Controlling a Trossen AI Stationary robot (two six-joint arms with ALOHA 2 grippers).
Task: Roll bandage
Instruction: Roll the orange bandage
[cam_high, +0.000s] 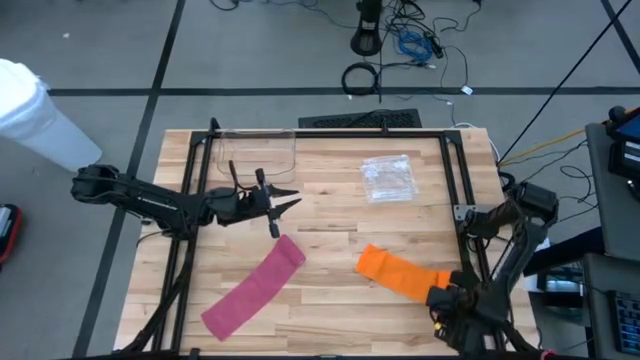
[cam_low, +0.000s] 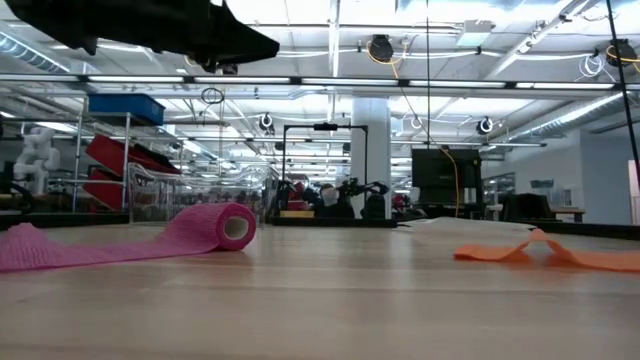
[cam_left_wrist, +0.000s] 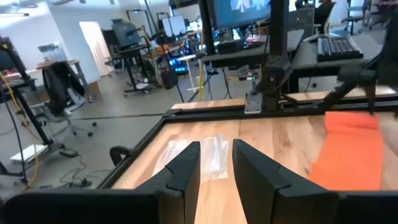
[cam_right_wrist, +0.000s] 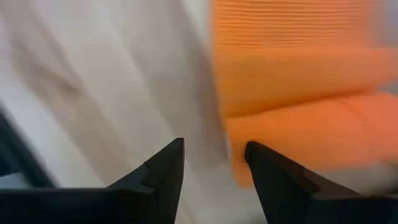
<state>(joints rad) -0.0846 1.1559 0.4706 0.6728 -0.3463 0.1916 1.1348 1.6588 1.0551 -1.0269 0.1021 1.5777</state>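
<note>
High view shows the orange bandage (cam_high: 392, 271) near the table's (cam_high: 330, 320) right edge; right gripper (cam_high: 440, 297) open at its end — left gripper (cam_high: 287, 201) slightly parted, empty, over open wood; pink bandage (cam_high: 255, 286) partly rolled.

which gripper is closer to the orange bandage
Right. The right gripper sits at the near end of the orange bandage; the left gripper hovers across the table, nearer the pink bandage.
</note>
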